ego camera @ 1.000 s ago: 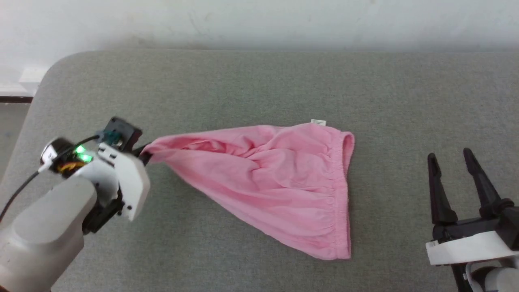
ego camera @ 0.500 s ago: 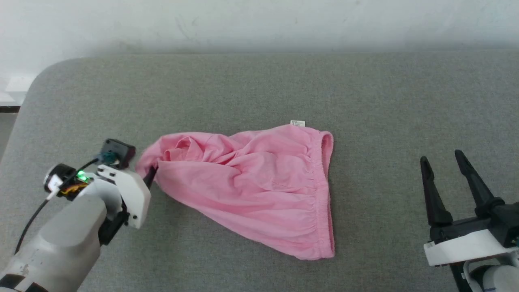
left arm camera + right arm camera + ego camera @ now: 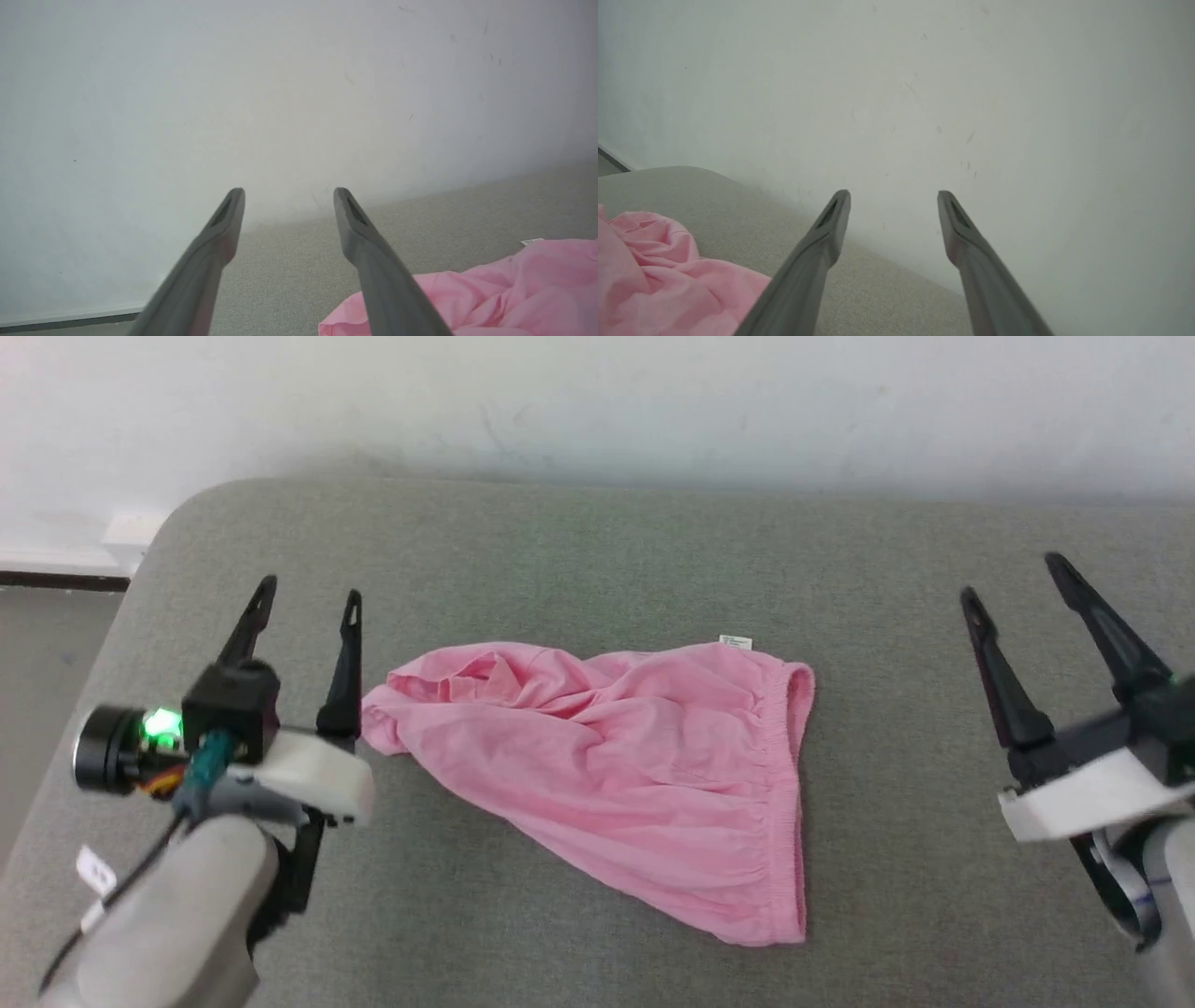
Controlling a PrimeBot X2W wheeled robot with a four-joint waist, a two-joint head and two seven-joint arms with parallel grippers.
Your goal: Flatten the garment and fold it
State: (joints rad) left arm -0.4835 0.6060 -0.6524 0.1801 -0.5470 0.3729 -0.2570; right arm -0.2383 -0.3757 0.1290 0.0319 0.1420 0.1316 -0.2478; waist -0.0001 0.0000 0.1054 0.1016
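Note:
The garment (image 3: pixel 616 775), a light-pink pair of shorts, lies crumpled on the grey padded surface (image 3: pixel 597 551). Its gathered waistband runs down the right side and a small white label (image 3: pixel 735 641) sticks out at the top. The left end is bunched into folds. My left gripper (image 3: pixel 308 593) stands open just left of that bunched end, lifted clear of the cloth, nothing between its fingers. My right gripper (image 3: pixel 1013 574) stands open to the right of the waistband, apart from it. Pink cloth (image 3: pixel 490 298) shows at the lower right of the left wrist view and pink cloth (image 3: pixel 658 280) at the lower left of the right wrist view.
A pale wall (image 3: pixel 597 401) runs along the far edge of the padded surface. The surface's rounded corner (image 3: pixel 177 513) is at the far left, with floor and a dark skirting strip (image 3: pixel 56 581) beyond it.
My left gripper has let go of the garment's left end and opened, rising with its fingers now pointing away. The pulled end has slumped into folds. The right gripper has lifted. The camera has shifted.

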